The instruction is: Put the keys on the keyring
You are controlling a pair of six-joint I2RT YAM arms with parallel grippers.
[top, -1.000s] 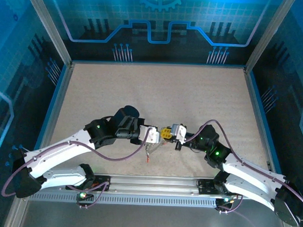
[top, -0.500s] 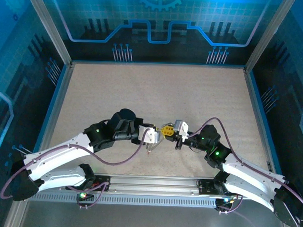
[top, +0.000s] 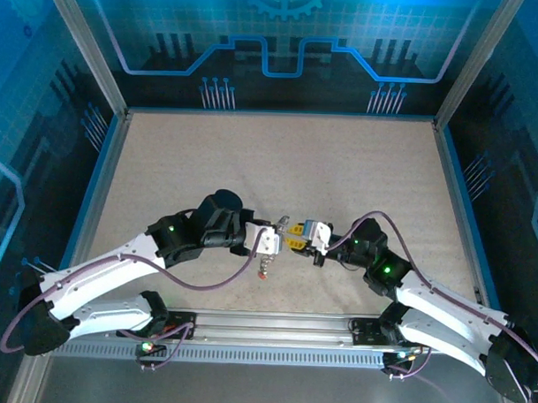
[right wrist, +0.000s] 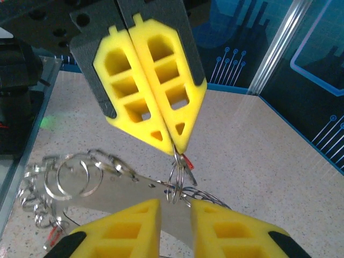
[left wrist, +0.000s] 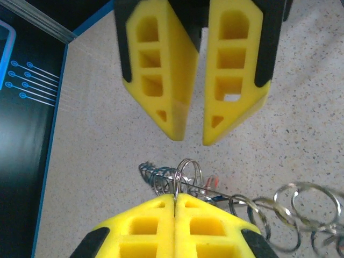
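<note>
Left gripper [left wrist: 176, 196]: was clenched on the keyring [left wrist: 186, 170]; keys [right wrist: 186, 162] hung from it. Right gripper [left wrist: 194, 138]: faced it closely, jaws parted, grasped nothing.

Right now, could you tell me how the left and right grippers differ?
The left gripper is shut, pinching a thin ring; the right gripper is open, tips apart. The left touches the ring; the right sits just short of it. Both have yellow fingers and point at each other.
</note>
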